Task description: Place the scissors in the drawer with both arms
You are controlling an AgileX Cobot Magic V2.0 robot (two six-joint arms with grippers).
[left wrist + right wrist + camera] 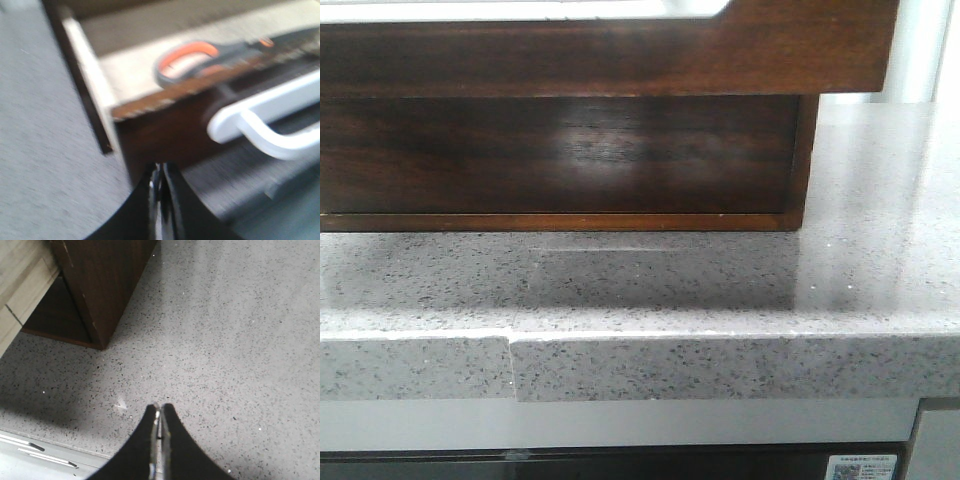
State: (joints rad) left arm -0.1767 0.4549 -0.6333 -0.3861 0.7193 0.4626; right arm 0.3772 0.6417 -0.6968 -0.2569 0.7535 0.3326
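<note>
The scissors (210, 57) lay in the open drawer (165, 125); hard and light, best held by the orange handles. Both the left end effector (161, 172) and the right end effector (160, 412) were pinched closed, holding nothing

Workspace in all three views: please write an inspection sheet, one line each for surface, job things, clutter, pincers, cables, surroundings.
Surface: grey speckled counter, with a seam in its front edge.
Job things: drawer pulled open; scissors with orange-grey handles lie inside it; white handle on its front.
Clutter: nothing seen.
Pincers: left pincer shut, empty, close to the drawer front; right pincer shut, empty, above the counter beside the wooden cabinet.
Cables: nothing seen.
Surroundings: dark appliance front below the counter.
</note>
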